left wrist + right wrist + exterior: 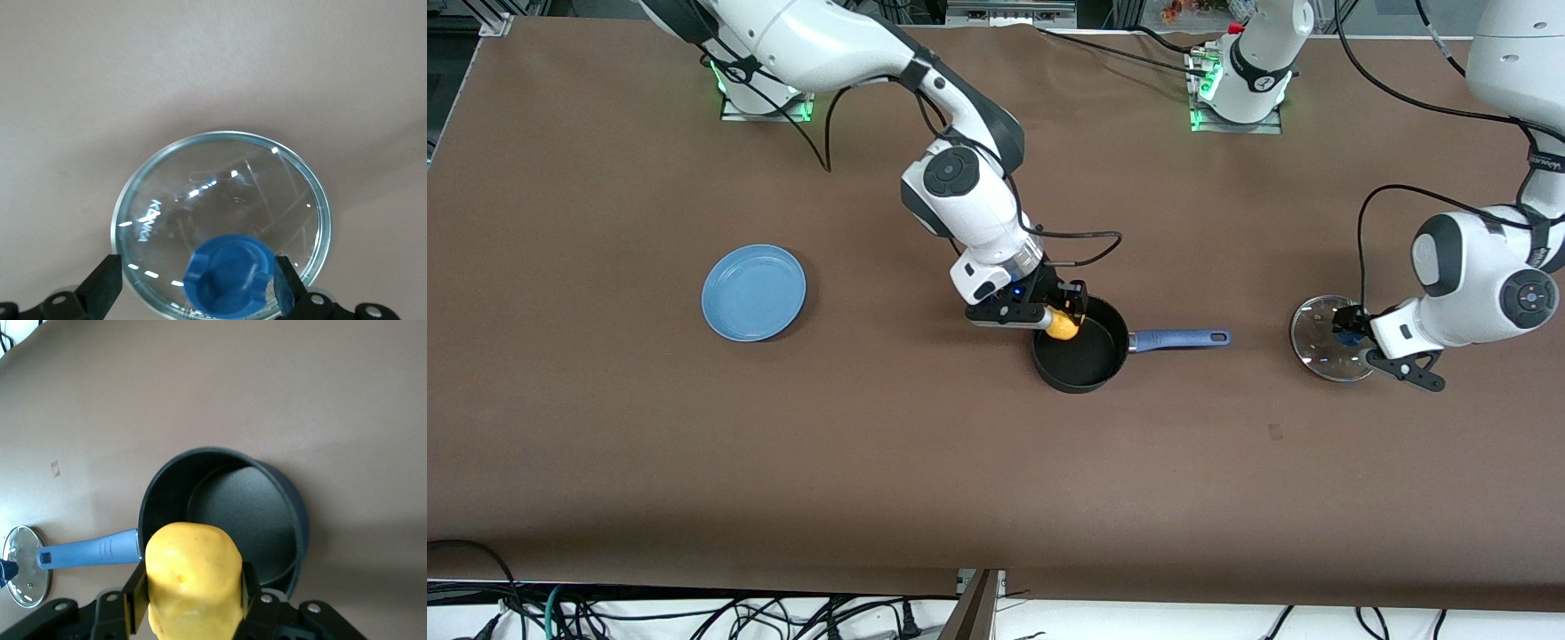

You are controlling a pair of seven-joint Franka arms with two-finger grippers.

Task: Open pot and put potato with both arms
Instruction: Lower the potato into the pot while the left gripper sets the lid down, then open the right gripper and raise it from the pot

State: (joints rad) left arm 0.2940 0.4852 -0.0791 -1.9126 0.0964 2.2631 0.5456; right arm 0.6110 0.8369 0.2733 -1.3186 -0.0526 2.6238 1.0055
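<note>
blue-grey pot handle (1179, 338) (toward left arm)

Place: a robotics lab, not a kitchen.
Table (605, 444): one broad bench under plain brown covering.
Arms: two white Franka arms bolted to metal base plates (1234, 120) at the table's edge, green lights glowing there.
Cables (694, 613): loose bundles on the floor below the bench.
Framing: aluminium rails (1009, 11) by the bases.
Kitchenware: only props, a lone blue plate (753, 292).

pot (1080, 356): black, open | lid (1325, 338): flat on table | potato (1062, 325): yellow, over pot rim
</note>
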